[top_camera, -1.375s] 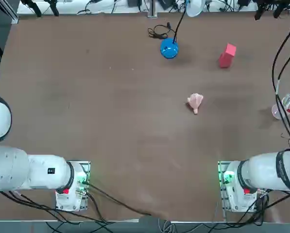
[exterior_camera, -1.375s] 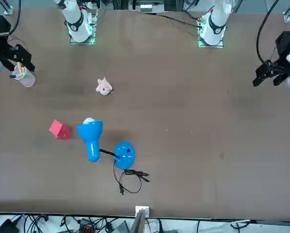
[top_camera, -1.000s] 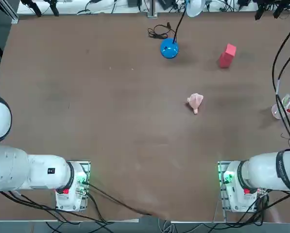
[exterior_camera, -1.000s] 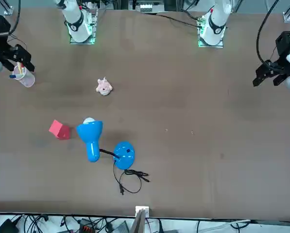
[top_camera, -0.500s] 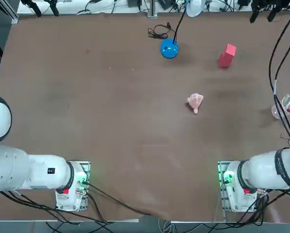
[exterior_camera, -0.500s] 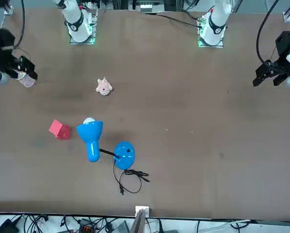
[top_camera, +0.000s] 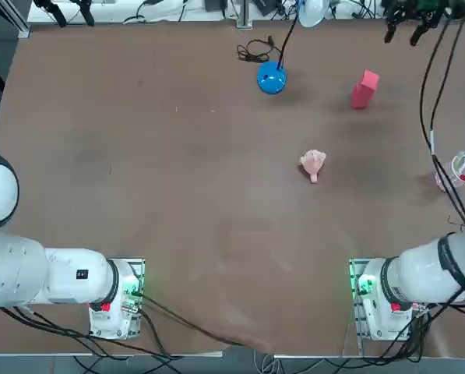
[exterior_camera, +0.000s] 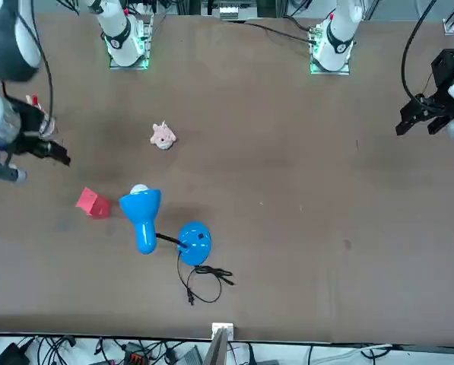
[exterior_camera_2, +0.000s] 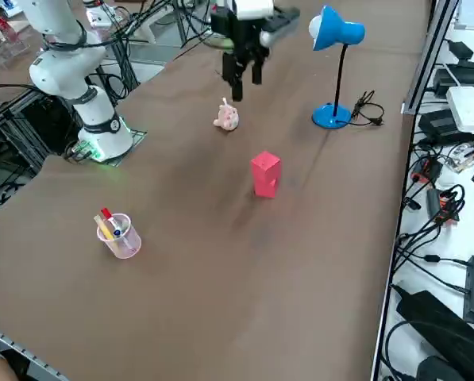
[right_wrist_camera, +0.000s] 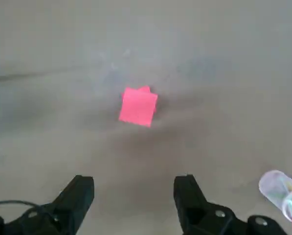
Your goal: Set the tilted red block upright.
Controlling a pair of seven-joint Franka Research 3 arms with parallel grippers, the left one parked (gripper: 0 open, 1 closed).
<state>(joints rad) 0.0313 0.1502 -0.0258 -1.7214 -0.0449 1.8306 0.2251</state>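
The red block (top_camera: pixel 364 89) stands by itself on the brown table at the far right, leaning slightly; it also shows in the front view (exterior_camera: pixel 93 203) and the right side view (exterior_camera_2: pixel 265 174). My right gripper (exterior_camera_2: pixel 246 79) hangs high above the table, apart from the block. It is open, with nothing between its fingers. In the top view the gripper (top_camera: pixel 401 33) sits at the table's far edge, just right of the block. The wrist view has the block (right_wrist_camera: pixel 138 106) far below and ahead of the spread fingers (right_wrist_camera: pixel 79 196).
A blue desk lamp (top_camera: pixel 271 78) with a black cord stands left of the block, its head (exterior_camera: pixel 141 205) close beside it. A pale pink lumpy object (top_camera: pixel 313 164) lies mid-table. A clear cup with pens (top_camera: pixel 458 171) sits near the right edge.
My right arm has come down and a little to the left at the far side, ending nearer the red block. The block, lamp and pink object have not moved.
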